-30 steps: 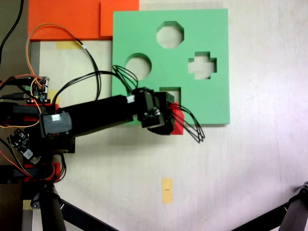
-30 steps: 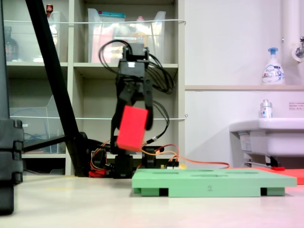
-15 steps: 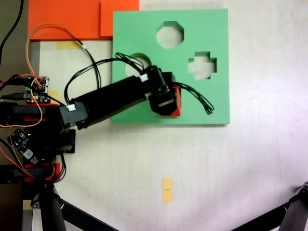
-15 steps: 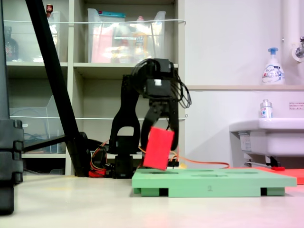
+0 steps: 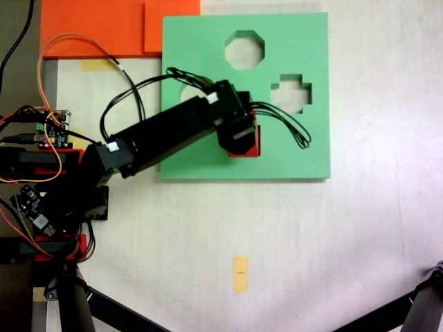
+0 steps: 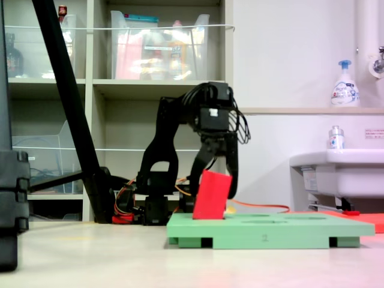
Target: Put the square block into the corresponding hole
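The red square block (image 6: 211,195) (image 5: 252,146) is held in my gripper (image 6: 215,180) (image 5: 242,138), which is shut on it. In the second exterior view the block is tilted, and its lower end reaches the top of the green foam board (image 6: 270,228) (image 5: 304,152). From above, gripper and block sit over the board's lower middle, where the square hole lies; the hole itself is hidden under them. The black arm (image 5: 159,138) reaches in from the first exterior view's left.
The board also has a round cutout (image 5: 187,90) partly covered by cables, an octagonal cutout (image 5: 244,49) and a cross-shaped one (image 5: 291,95). An orange sheet (image 5: 97,28) lies at top left, a yellow tag (image 5: 240,274) below. A tripod leg (image 6: 72,108) and shelves stand behind.
The gripper has carried the block lower and farther onto the board, from hanging above its near edge down until the block's lower end meets the board's top.
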Tool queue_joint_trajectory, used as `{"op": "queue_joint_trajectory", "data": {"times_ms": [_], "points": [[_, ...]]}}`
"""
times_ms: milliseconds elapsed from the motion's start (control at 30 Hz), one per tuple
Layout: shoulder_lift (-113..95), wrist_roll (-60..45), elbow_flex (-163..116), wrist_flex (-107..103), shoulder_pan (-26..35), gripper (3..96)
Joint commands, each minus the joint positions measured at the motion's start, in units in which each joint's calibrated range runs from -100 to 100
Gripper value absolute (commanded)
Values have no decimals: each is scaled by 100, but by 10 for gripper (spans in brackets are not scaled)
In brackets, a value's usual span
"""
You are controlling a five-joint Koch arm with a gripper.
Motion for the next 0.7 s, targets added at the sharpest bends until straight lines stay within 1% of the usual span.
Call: {"op": "queue_joint_trajectory", "data": {"times_ms": [33, 367, 567, 633, 700], "points": [[70, 63, 394, -176, 83, 268], [769, 103, 553, -176, 117, 269], [1160, 88, 543, -176, 103, 286], [1313, 83, 543, -176, 103, 328], [1411, 63, 543, -176, 98, 403]]}}
